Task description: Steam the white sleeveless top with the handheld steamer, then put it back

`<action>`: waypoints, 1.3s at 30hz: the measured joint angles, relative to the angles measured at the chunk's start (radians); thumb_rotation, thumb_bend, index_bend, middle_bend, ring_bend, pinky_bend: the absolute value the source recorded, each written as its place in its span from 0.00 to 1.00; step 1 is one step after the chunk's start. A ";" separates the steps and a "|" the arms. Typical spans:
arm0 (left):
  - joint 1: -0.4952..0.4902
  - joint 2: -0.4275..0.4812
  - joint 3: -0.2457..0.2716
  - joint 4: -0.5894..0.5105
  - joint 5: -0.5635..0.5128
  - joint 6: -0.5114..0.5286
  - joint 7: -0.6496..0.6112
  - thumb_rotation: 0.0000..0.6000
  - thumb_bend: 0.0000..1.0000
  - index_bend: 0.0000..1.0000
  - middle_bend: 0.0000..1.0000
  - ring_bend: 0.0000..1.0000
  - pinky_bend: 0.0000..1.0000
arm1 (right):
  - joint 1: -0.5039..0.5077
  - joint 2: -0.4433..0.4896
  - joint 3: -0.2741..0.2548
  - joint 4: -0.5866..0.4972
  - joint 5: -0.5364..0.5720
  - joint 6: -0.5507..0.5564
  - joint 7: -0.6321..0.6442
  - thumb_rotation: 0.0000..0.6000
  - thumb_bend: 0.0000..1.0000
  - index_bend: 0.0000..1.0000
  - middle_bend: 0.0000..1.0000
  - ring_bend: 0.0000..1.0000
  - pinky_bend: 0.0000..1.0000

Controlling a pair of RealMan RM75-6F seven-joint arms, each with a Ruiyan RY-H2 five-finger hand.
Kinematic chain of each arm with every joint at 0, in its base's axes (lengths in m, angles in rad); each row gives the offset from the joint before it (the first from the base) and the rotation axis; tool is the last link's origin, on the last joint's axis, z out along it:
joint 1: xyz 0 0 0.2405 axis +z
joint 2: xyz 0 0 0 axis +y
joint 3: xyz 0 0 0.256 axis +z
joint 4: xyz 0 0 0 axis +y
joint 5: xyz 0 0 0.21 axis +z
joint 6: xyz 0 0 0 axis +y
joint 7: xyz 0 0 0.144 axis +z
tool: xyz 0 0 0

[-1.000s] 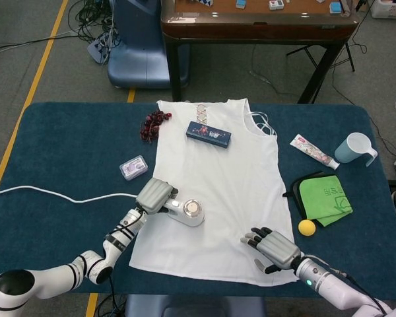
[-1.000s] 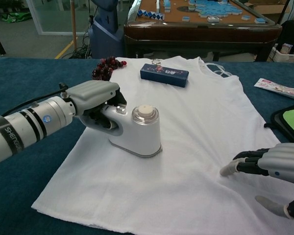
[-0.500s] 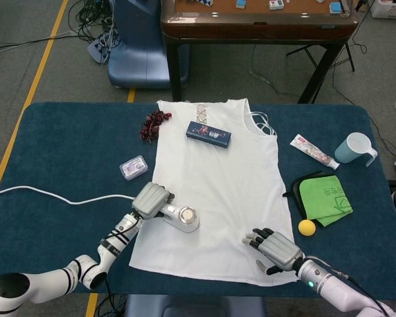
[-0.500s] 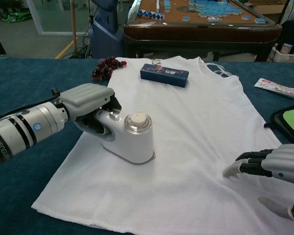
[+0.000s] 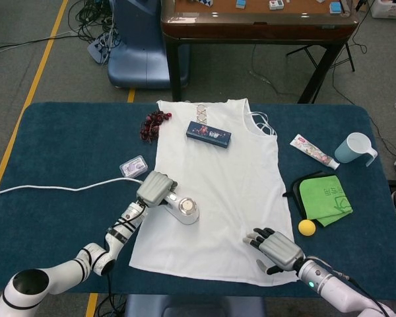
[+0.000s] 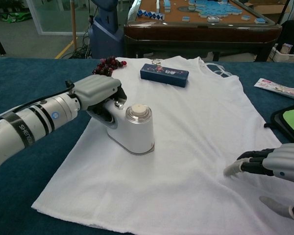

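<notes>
The white sleeveless top (image 5: 214, 191) lies flat on the blue counter (image 5: 59, 152), neckline at the far edge and hem at the near edge. The handheld steamer (image 5: 183, 210) stands on the left part of the top, its base in contact with the fabric. The left robot hand (image 5: 155, 189) grips the steamer by its handle, fingers wrapped around it; in the chest view the same robot hand (image 6: 99, 93) covers the handle from the left while the steamer body (image 6: 135, 128) stands upright on the cloth. A white cable (image 5: 59, 189) runs across the counter from the left edge toward the left robot hand.

The right robot hand (image 5: 275, 249) rests on the near right corner of the top, fingers extended and spread, holding nothing. In the chest view its fingertips (image 6: 231, 169) touch the fabric.

A dark blue box (image 5: 208, 133) lies on the top near the neckline. A cluster of dark red beads (image 5: 154, 124) lies just left of the top's far left shoulder. A small clear case (image 5: 133, 168) lies on the counter left of the top. To the right of the top lie a tube (image 5: 314, 152), a light blue cup (image 5: 355, 148), a green cloth (image 5: 324, 198) on a dark pouch, and a yellow ball (image 5: 307, 228).
</notes>
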 measured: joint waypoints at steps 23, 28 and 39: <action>-0.025 0.003 -0.018 0.003 -0.043 -0.069 -0.044 1.00 0.20 0.81 0.75 0.61 0.64 | 0.000 -0.001 0.001 -0.002 0.007 -0.007 -0.006 0.61 0.57 0.10 0.14 0.07 0.14; -0.007 0.043 0.001 -0.086 -0.040 -0.065 -0.003 1.00 0.20 0.81 0.75 0.61 0.64 | 0.000 -0.002 0.000 -0.001 0.004 -0.008 -0.005 0.60 0.57 0.10 0.14 0.07 0.14; 0.031 0.107 0.053 -0.223 -0.009 -0.037 0.063 1.00 0.20 0.81 0.75 0.61 0.64 | 0.001 -0.004 -0.002 -0.002 0.002 -0.012 -0.003 0.60 0.57 0.10 0.14 0.07 0.14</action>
